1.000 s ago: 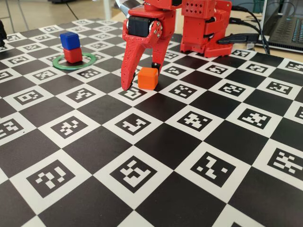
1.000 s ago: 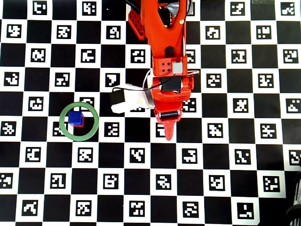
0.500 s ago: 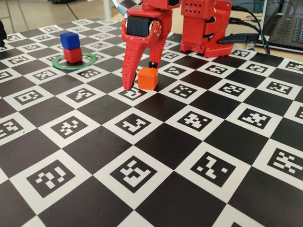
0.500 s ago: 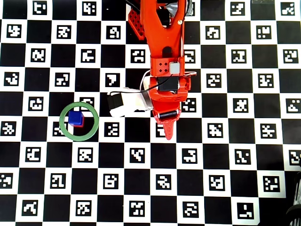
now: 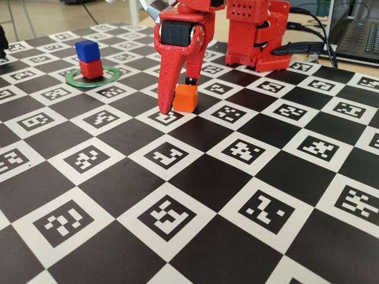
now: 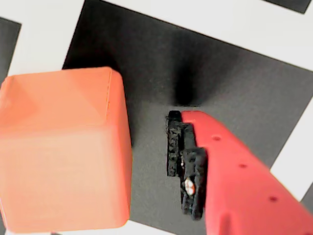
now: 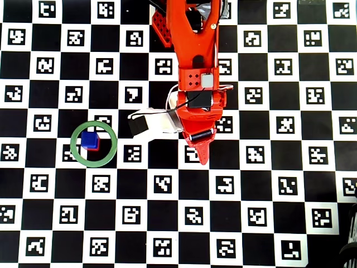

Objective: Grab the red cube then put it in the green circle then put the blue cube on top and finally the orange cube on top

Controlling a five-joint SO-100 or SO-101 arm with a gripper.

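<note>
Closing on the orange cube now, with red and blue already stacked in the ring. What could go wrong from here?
1. The wrist view shows a gap between the orange cube and one finger, so the gripper could push the cube sideways as it closes.
2. The blue cube sits slightly offset on the red cube inside the green ring; a rough placement might topple the stack.
</note>
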